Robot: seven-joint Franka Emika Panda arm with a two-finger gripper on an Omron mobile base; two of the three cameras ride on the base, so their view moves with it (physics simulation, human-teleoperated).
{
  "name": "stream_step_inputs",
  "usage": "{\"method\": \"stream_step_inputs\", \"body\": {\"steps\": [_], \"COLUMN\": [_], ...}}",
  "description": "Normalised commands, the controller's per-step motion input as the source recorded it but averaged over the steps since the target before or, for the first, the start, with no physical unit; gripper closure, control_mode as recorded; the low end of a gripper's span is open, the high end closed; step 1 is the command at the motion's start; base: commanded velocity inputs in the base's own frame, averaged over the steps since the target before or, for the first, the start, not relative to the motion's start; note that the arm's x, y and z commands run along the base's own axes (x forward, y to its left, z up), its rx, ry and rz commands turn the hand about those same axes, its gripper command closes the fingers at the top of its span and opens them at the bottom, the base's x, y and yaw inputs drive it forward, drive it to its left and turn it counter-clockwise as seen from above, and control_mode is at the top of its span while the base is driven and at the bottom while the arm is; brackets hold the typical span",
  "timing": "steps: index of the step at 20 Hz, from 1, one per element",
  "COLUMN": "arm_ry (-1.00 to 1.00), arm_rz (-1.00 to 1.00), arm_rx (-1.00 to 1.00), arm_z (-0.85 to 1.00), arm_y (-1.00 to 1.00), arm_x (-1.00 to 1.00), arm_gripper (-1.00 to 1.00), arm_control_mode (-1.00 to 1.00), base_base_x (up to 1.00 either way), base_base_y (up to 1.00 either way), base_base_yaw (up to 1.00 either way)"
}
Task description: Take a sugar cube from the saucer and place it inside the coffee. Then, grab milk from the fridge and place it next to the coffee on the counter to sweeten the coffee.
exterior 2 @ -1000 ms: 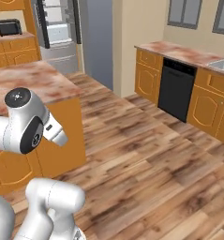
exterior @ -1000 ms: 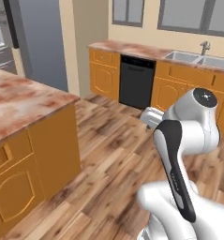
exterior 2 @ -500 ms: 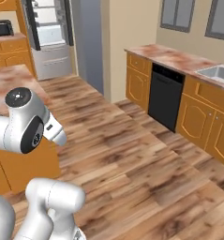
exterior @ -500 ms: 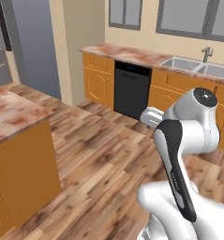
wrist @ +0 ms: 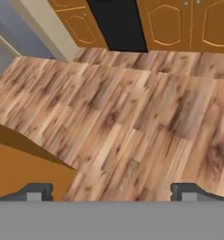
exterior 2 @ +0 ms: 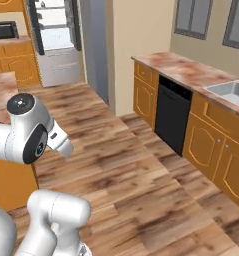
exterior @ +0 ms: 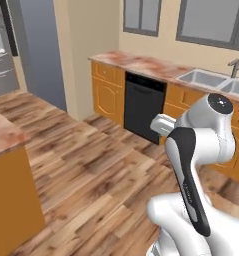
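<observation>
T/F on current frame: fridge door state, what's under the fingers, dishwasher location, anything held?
1. The fridge stands open. True.
2. The fingers are shut on the milk. False: they stand wide apart with nothing between them.
3. The black dishwasher sits under the counter, left of the sink in the left base view. True.
4. The hand view looks down at a tiled floor. False: it is wood plank floor.

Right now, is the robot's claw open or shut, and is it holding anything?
Gripper: open, its two fingertips far apart over the wooden floor, holding nothing.
</observation>
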Motion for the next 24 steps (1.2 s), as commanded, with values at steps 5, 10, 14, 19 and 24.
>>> {"method": "stream_step_inputs", "body": {"steps": [5,10,14,19,24], "arm_ry": [0.0,0.0,0.0,0.0,0.0], "arm_rz": [0.0,0.0,0.0,0.0,0.0], "arm_rx": [0.0,0.0,0.0,0.0,0.0], "arm_z": [0.0,0.0,0.0,0.0,0.0], "arm_y": [0.0,0.0,0.0,0.0,0.0], "arm_x": [0.0,0.0,0.0,0.0,0.0], "arm_gripper": [-1.0,-1.0,-1.0,-1.0,-1.0], "arm_control_mode": [1.0,1.0,1.0,1.0,1.0], "base_base_x": [1.0,1.0,1.0,0.97,0.99], "base_base_y": [-0.42,-0.26,-0.36,-0.44,-0.95], "base_base_yaw": [0.34,0.51,0.59,0.7,0.41]}}
